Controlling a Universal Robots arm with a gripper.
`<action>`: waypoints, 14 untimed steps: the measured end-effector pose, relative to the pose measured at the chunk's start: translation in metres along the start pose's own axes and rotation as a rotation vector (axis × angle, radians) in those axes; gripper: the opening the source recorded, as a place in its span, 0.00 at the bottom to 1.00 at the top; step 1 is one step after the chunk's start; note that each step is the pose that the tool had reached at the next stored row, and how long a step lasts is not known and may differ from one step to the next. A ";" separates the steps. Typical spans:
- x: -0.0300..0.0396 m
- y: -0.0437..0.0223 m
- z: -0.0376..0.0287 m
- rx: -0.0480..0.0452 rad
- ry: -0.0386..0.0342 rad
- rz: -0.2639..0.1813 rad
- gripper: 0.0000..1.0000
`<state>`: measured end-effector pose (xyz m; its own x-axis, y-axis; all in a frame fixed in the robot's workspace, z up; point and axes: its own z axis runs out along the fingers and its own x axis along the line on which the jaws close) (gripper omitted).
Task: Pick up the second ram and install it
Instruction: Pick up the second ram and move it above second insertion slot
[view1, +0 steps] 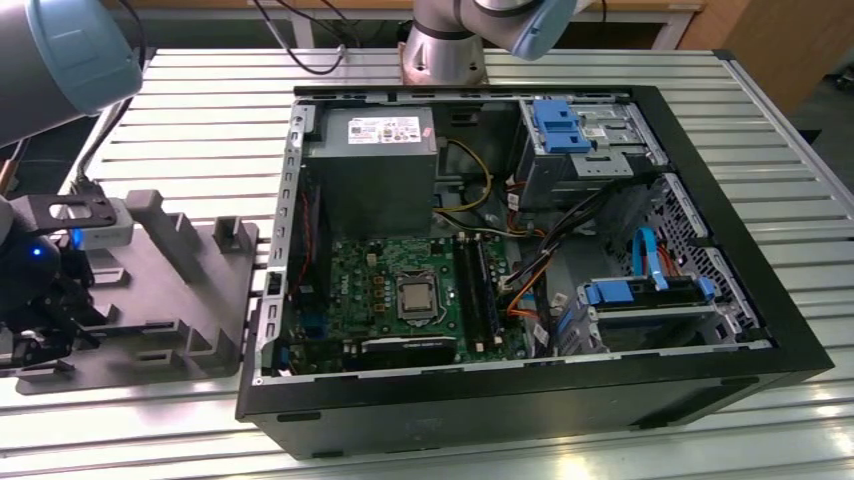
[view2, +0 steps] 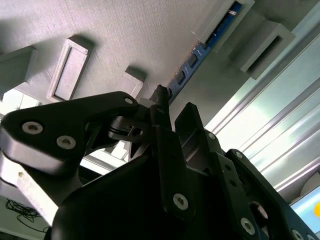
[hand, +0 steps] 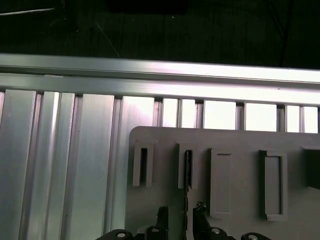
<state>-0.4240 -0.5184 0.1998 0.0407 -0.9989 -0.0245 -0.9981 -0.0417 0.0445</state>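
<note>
At the exterior view's left, the gripper (view1: 40, 330) hangs over the grey tray (view1: 200, 300), well apart from the open case (view1: 787, 350) at the right. In the first wrist view, the fingers (hand: 162, 212) are spread, gripping nothing, either side of the second ram (hand: 188, 170). It sits on edge in its tray slot, long axis running straight away from the hand (the second wrist view adds its blue face).

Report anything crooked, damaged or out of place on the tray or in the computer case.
Nothing stands out. The memory stick sits straight in its slot in the grey tray, the hand close to it, and the computer case shows no damage.
</note>
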 end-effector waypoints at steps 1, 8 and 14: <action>0.0000 0.0000 0.0000 0.0000 0.0000 0.000 0.33; 0.0000 0.0000 -0.0002 -0.0001 0.0001 0.000 0.25; 0.0000 0.0000 -0.0003 -0.0001 0.0000 0.000 0.16</action>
<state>-0.4240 -0.5184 0.2001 0.0407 -0.9989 -0.0244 -0.9981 -0.0417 0.0446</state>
